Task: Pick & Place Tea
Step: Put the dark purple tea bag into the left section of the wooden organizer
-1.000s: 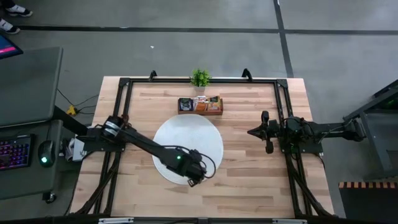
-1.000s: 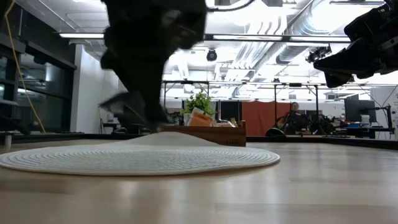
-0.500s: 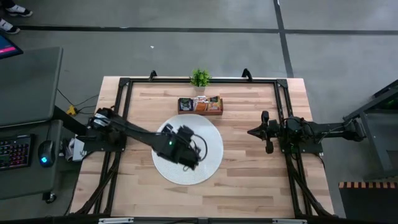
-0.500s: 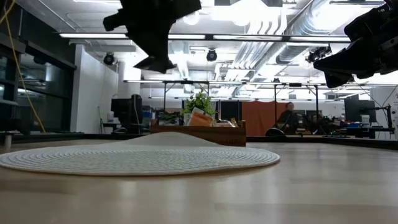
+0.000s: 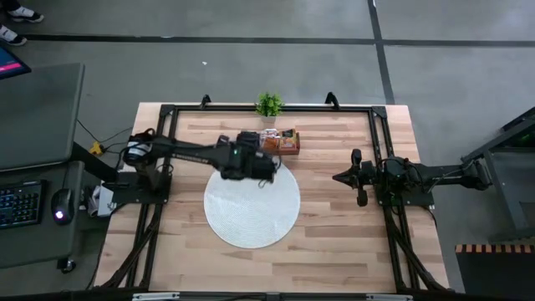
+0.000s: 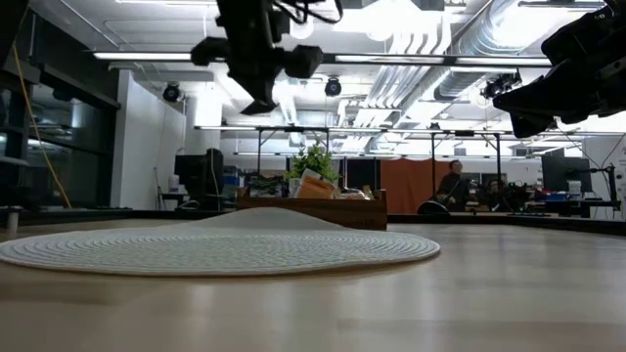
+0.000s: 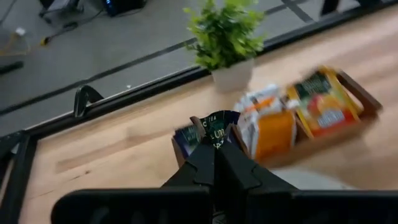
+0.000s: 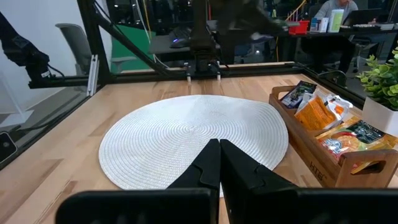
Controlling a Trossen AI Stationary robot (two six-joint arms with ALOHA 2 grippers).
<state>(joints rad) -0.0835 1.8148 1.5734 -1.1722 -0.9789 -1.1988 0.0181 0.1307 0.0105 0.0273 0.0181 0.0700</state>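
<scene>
Swung from mat's [image 5: 252,203] six o'clock edge toward wooden tray [image 5: 269,148] at twelve: left gripper [image 5: 266,166], clamped on black tea sachet [image 7: 214,127] (right gripper [image 5: 338,177] shut, parked at three).

Tea sachets [image 7: 292,115] in tray [image 7: 348,134] blurred (labels unreadable); black sachet [image 7: 214,129] half hidden behind left gripper [image 7: 216,152].

Legible text is sparse. Dark sachet [image 7: 214,127] pinched between the left gripper [image 7: 215,151] fingers: pale lettering, roughly "TEA" on the upper line and "URL" below; the remainder is cut off by the fingers. Wooden tray [image 8: 323,167], side wall facing the right wrist camera: small stamped mark, possibly "HTEC", uncertain. Printing on the orange and white sachets [image 7: 273,127] in the tray is too blurred to read. Nothing readable in the high or low views.
</scene>
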